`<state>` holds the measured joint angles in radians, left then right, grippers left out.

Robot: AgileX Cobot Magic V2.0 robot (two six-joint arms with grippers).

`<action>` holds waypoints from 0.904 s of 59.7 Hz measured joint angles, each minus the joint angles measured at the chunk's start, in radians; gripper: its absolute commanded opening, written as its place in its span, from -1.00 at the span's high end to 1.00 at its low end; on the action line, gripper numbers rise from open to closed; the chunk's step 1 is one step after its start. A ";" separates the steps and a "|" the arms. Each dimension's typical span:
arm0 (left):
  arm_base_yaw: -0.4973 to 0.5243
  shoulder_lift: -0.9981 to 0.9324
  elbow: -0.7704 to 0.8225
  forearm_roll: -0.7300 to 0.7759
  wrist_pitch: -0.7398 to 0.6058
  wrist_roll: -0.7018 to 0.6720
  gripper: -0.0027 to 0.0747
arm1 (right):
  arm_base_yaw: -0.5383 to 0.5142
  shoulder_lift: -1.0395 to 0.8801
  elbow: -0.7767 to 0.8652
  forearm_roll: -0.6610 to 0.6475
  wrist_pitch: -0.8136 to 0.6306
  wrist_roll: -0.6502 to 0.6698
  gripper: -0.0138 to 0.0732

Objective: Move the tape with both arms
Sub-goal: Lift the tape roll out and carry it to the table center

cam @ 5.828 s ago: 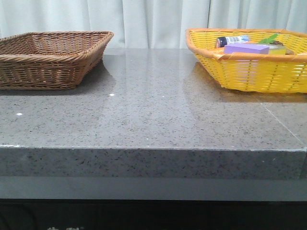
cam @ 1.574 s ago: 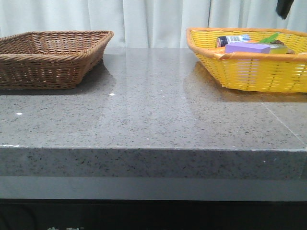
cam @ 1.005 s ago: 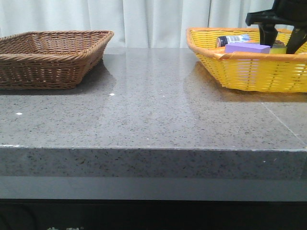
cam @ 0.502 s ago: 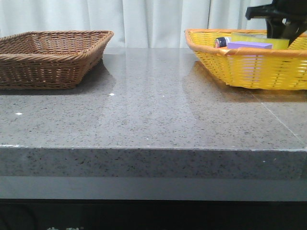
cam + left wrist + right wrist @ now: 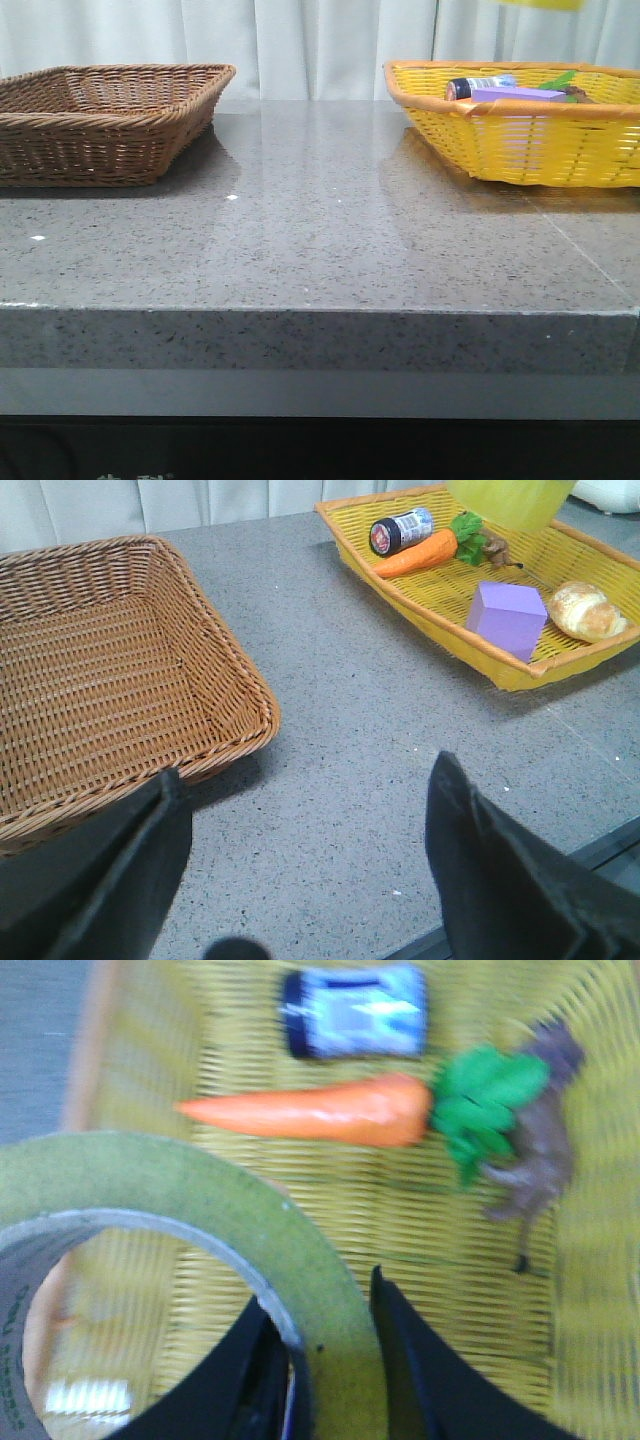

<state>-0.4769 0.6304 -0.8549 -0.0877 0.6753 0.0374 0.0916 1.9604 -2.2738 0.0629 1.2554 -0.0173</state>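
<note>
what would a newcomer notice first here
The yellow tape stands out first, lifted above the yellow basket at the table's right, with the right gripper's jaws pinching its wall. Below it lie a carrot, a purple block and a small bottle; the brown basket sits left.

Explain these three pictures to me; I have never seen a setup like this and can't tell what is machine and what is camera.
A two-armed robot faces a grey table. One camera looks forward over it; each wrist carries another. The left gripper, open and holding nothing, hangs above the table near a brown wicker basket. The right gripper is shut on the tape, one finger inside the ring, one outside, held above a yellow basket. In that basket lie a toy carrot, a small jar, a purple block and a bread roll. The front view shows only the tape's bottom edge.
</note>
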 measured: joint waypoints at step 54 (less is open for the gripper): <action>0.000 0.000 0.000 -0.001 0.000 0.000 -0.35 | 0.395 0.208 -0.001 0.036 -0.002 -0.455 0.44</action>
<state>-0.4769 0.6304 -0.8549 -0.0883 0.6753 0.0374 0.4867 2.1682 -2.2744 0.0989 1.2536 -0.4722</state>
